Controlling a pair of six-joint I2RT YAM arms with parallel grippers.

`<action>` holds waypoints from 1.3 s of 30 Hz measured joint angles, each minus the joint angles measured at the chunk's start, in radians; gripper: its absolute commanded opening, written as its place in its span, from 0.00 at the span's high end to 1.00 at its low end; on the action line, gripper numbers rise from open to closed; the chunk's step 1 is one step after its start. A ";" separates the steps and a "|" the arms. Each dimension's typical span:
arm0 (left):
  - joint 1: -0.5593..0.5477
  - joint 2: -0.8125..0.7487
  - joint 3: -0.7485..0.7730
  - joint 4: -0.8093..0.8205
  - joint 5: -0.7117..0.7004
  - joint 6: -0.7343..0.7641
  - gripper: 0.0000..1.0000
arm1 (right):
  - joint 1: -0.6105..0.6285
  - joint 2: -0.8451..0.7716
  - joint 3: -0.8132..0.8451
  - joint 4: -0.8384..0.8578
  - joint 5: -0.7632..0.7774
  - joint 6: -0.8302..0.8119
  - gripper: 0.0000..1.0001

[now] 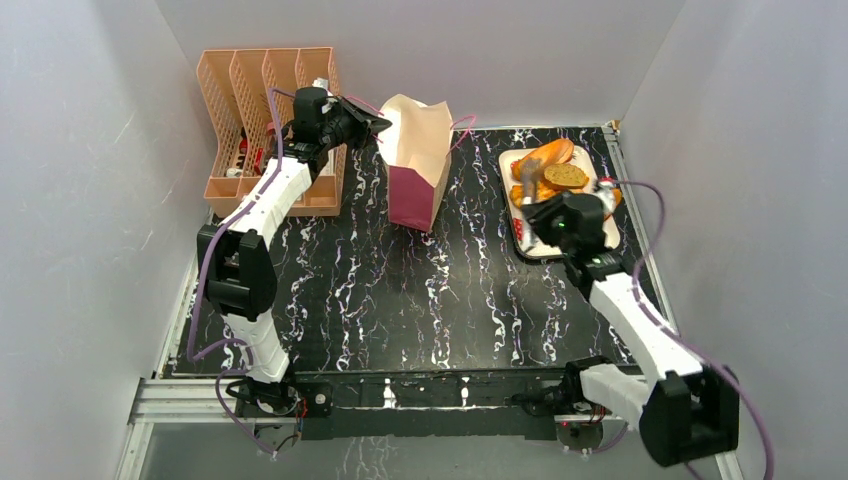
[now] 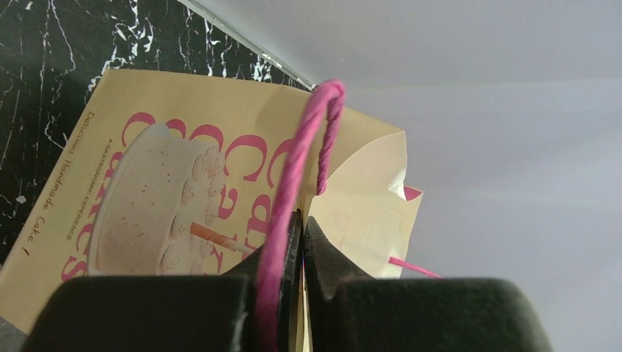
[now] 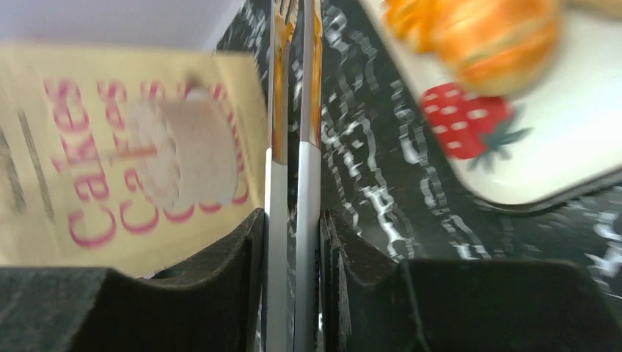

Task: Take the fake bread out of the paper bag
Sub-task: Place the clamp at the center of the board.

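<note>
A peach plastic slotted file rack (image 1: 262,90) stands at the far left of the black, white-veined marble-pattern tabletop (image 1: 400,300), with small red items low inside it. At the far right lies a white rectangular tray (image 3: 565,139) with a red strawberry print (image 3: 466,121). Thin silver metal tongs (image 3: 293,183) hang near its left edge.

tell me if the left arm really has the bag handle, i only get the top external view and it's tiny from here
Observer: No. The left wrist view shows the left jaws shut on the rim of the paper bag.
Operator: ok and whats the right one holding
Observer: In the right wrist view, the right jaws are closed on what look like silver tongs, which point between the bag and the tray.
Operator: any bread left in the bag
Observer: I cannot tell. The left wrist view shows only a slice of bare inner paper at the mouth, and deeper down is hidden.
</note>
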State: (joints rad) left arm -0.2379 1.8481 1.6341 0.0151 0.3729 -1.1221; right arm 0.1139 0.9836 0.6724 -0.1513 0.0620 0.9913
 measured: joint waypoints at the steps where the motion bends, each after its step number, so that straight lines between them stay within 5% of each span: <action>1: 0.000 0.000 0.000 0.000 -0.003 -0.012 1.00 | 0.057 0.043 0.029 0.007 0.014 -0.024 0.82; 7: 0.000 0.003 0.014 -0.048 -0.029 -0.087 1.00 | 0.230 0.246 0.122 0.076 0.065 -0.137 0.82; 16: -0.002 0.004 0.035 -0.134 -0.110 -0.113 1.00 | 0.289 0.513 0.224 0.121 0.089 -0.252 0.83; 36: -0.043 0.004 0.000 -0.138 -0.169 -0.109 1.00 | 0.365 0.806 0.269 0.348 0.280 -0.280 0.83; 39: -0.043 0.004 -0.014 -0.125 -0.173 -0.109 0.91 | 0.370 0.838 0.278 0.369 0.294 -0.280 0.83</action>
State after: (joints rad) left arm -0.2806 1.8523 1.6203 -0.1101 0.2001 -1.2312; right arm 0.4839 1.8214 0.9504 0.2176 0.3561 0.7109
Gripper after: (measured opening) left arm 0.016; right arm 0.270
